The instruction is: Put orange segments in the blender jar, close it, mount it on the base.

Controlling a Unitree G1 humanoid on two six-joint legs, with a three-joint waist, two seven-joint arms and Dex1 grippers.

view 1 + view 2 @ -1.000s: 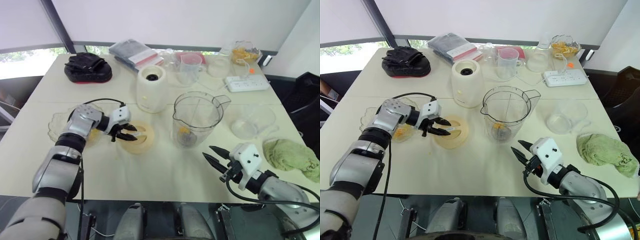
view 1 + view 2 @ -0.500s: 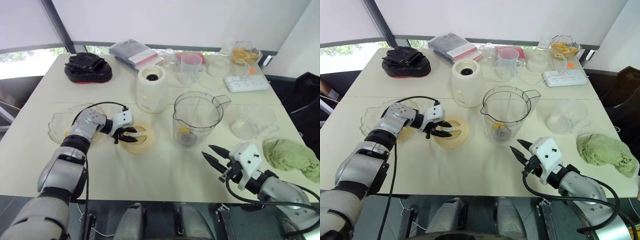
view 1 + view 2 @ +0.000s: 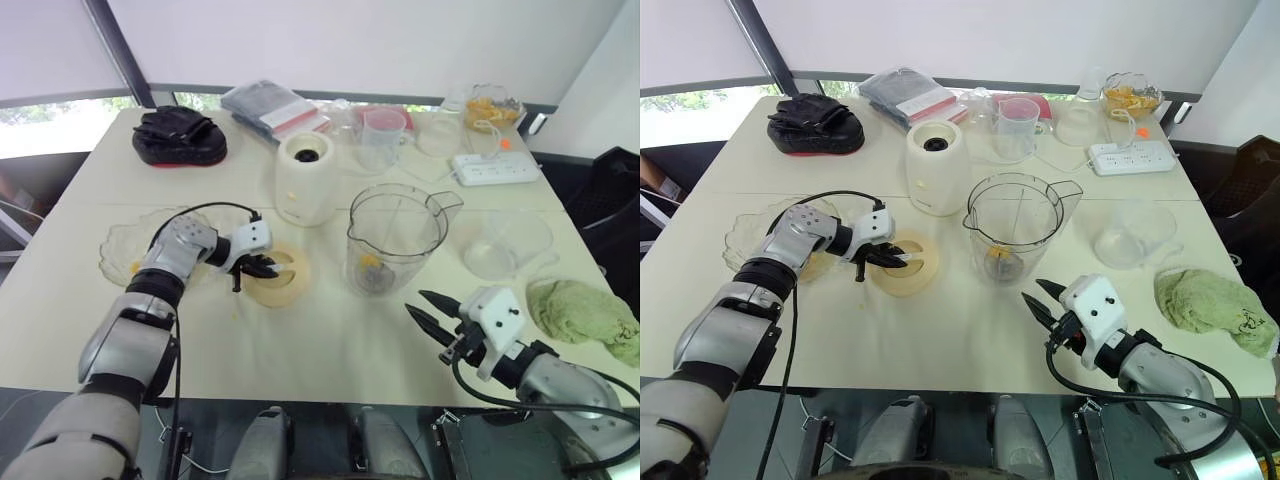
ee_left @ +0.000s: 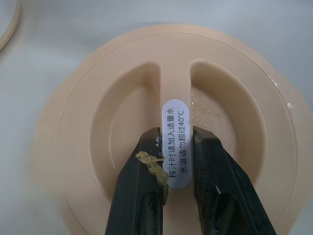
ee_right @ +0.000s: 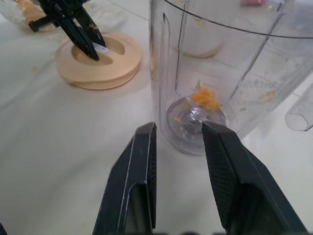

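The clear blender jar (image 3: 395,240) stands mid-table with an orange segment (image 5: 205,98) lying on its blade. Behind it to the left is the cream base (image 3: 305,178). A round cream lid (image 3: 278,278) lies flat on the table left of the jar. My left gripper (image 4: 175,142) points down into it, its fingers pressed against both sides of the lid's labelled centre ridge. A scrap of orange pulp (image 4: 151,164) clings to one finger. Near the front edge, my right gripper (image 3: 428,318) is open and holds nothing, pointing at the jar's foot.
A shallow clear dish (image 3: 125,245) with orange segments sits at the left. A clear bowl (image 3: 505,243) and green cloth (image 3: 585,310) lie right of the jar. Along the back are a black pouch (image 3: 178,135), a measuring cup (image 3: 378,135) and a power strip (image 3: 495,168).
My left gripper sank slightly into the lid and its fingers closed onto the centre ridge. The right arm has kept still.
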